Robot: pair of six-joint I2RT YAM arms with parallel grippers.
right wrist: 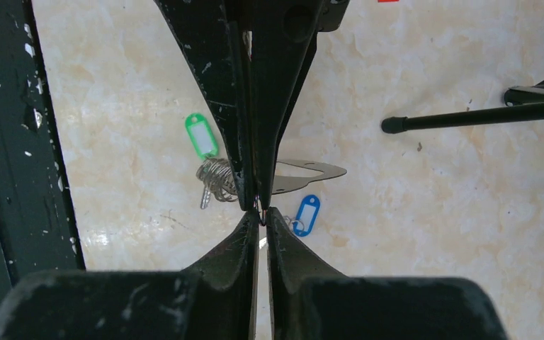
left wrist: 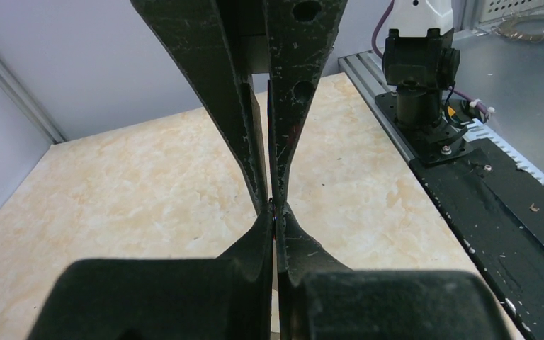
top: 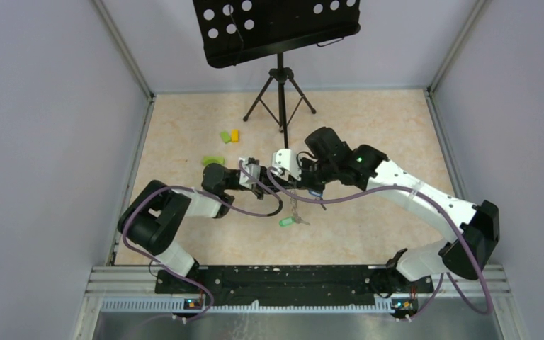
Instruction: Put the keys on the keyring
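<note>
Above beige tabletop point(right wrist: 432, 241): green-tag key point(right wrist: 201, 136), blue-tag key point(right wrist: 307, 214) near right hand point(right wrist: 261, 212).

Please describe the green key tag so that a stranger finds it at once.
Above the beige marbled tabletop, look at the middle, nearer the front edge than the black tripod stand. There you see an oblong green plastic tag with a white window, joined to metal rings. The plain green blocks farther back have neither.

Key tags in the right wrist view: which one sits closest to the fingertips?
The blue tag, just beside the right gripper's tips; the green tag hangs farther off, up and to the left.
</note>
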